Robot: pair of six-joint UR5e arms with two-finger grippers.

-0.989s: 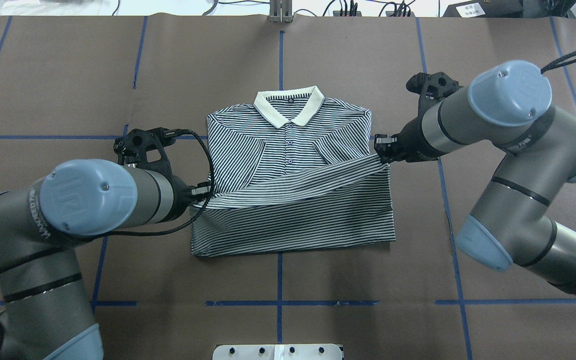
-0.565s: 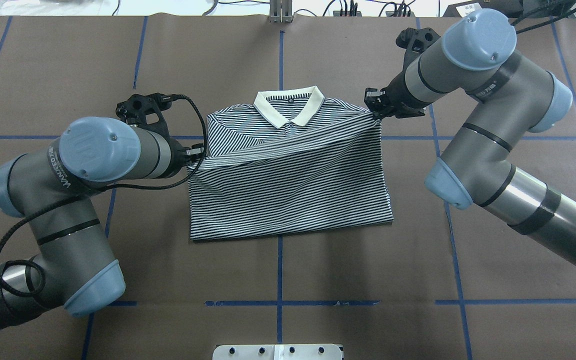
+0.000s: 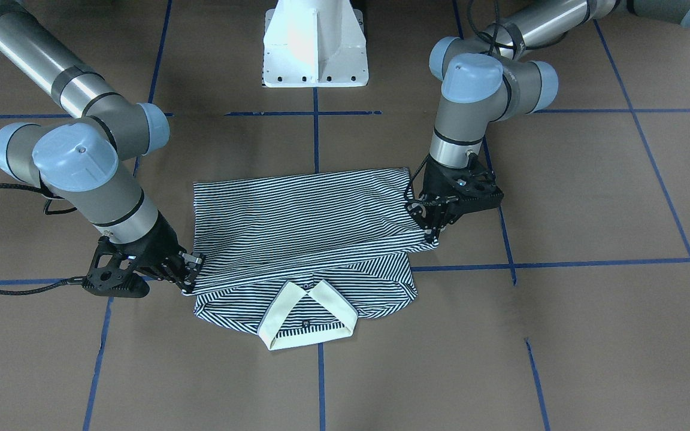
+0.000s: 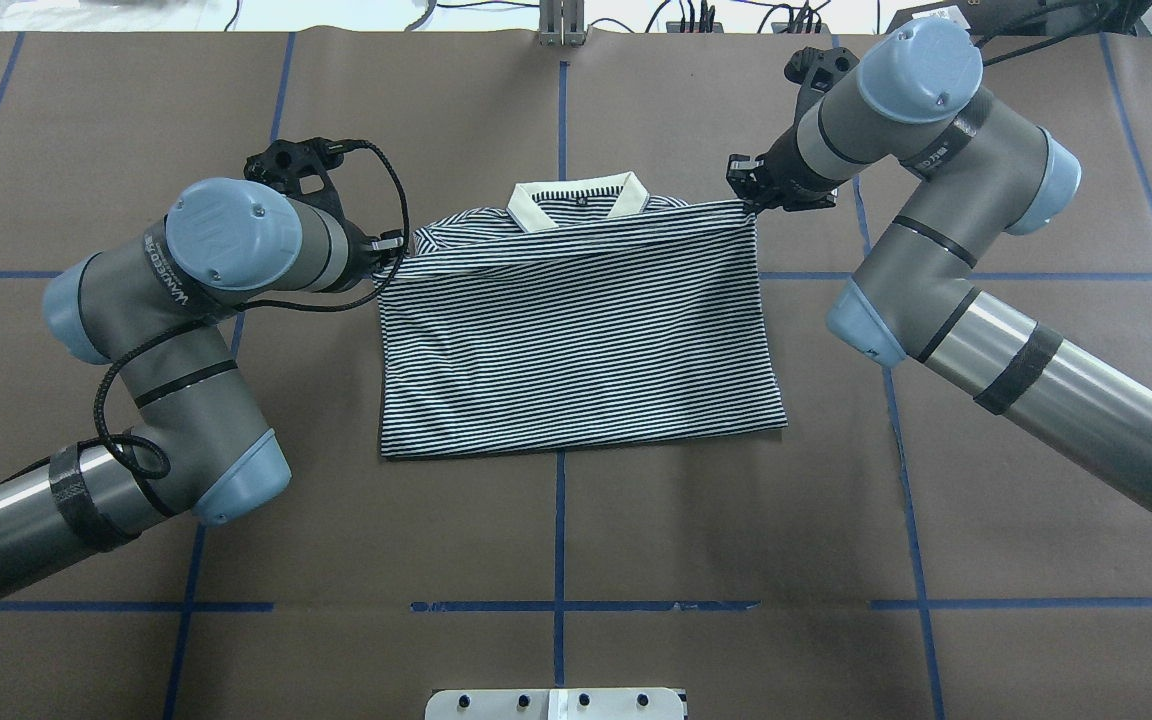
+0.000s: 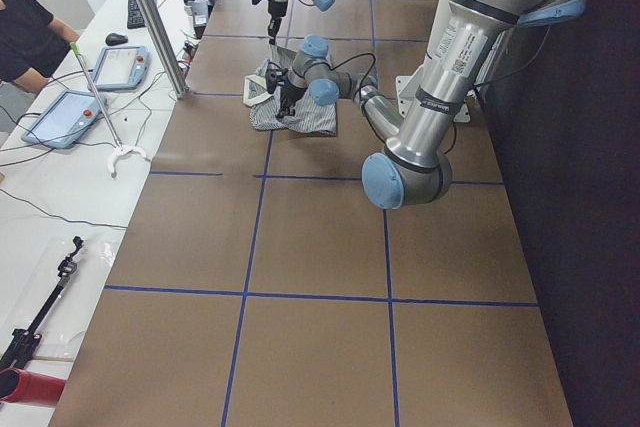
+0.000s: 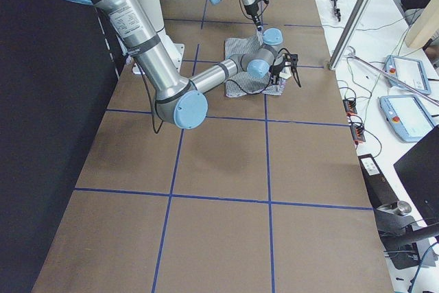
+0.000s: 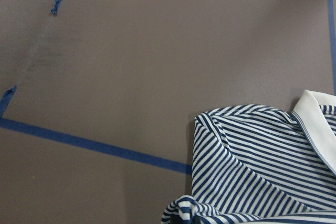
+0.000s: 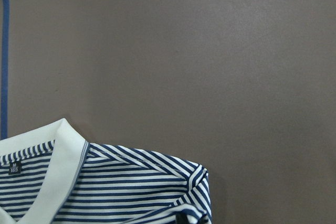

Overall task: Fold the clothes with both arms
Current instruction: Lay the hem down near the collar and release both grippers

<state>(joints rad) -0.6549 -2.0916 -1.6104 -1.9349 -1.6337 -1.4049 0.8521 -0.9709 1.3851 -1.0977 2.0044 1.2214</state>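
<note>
The navy-and-white striped polo shirt [image 4: 576, 340] lies in the middle of the table, its cream collar [image 4: 579, 203] at the far side. Its lower half is doubled over the chest, the raised hem edge reaching just below the collar. My left gripper [image 4: 398, 250] is shut on the hem's left corner by the shoulder. My right gripper [image 4: 748, 195] is shut on the right corner, slightly farther back. In the front-facing view the left gripper [image 3: 435, 233] is on the right and the right gripper [image 3: 189, 278] low on the left. Both wrist views show shoulder [image 7: 252, 161] and collar [image 8: 47, 166]; no fingers show.
The brown table cover carries a grid of blue tape lines [image 4: 559, 605]. The white pedestal base [image 3: 315, 42] stands at the near edge. A metal post [image 5: 150, 17], tablets [image 5: 68, 117] and a person [image 5: 25, 32] are beyond the far side.
Both grippers have carried the hem away from the robot's base toward the collar. The folded layer, which crossed mid-chest a second ago, now covers the buttons and reaches the collar.
</note>
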